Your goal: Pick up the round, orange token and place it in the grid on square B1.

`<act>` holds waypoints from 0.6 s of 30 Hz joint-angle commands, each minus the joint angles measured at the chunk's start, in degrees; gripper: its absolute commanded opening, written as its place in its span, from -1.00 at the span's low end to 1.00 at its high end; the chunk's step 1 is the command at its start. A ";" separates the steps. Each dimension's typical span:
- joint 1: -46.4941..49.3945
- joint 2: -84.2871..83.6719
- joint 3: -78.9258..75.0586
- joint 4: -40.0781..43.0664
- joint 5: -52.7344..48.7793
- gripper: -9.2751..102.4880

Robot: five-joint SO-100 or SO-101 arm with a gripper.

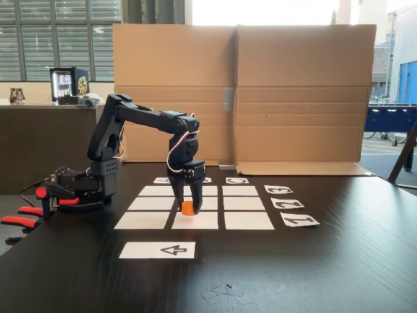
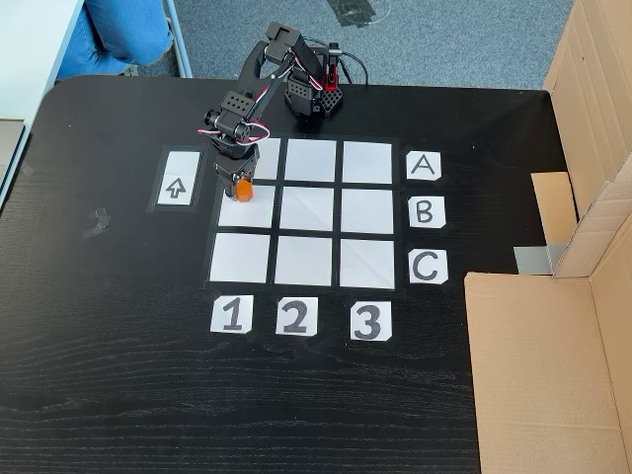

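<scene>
Hand [image 2: 243,184] clamped on token [image 2: 243,191], low over square B1 [image 2: 247,219]; early release could roll it off-cell.

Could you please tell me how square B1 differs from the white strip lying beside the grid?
Square B1 is plain white paper, while the arrow strip carries a black arrow. Square B1 is one cell of the grid; the arrow strip lies alone outside it. The gripper holds the token at square B1, while nothing hangs over the arrow strip. Both are flat white rectangles on the black table.
</scene>
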State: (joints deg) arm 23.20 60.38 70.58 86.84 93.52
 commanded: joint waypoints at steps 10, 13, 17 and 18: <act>0.62 -0.88 -1.67 -1.49 0.18 -0.85; 0.70 -1.41 -1.85 -1.49 -0.26 -0.71; 0.62 -2.11 -1.58 -1.49 -1.67 -0.24; 0.53 -2.20 -1.49 -1.32 -1.76 -0.14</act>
State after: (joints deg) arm 23.55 57.92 70.31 85.43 92.81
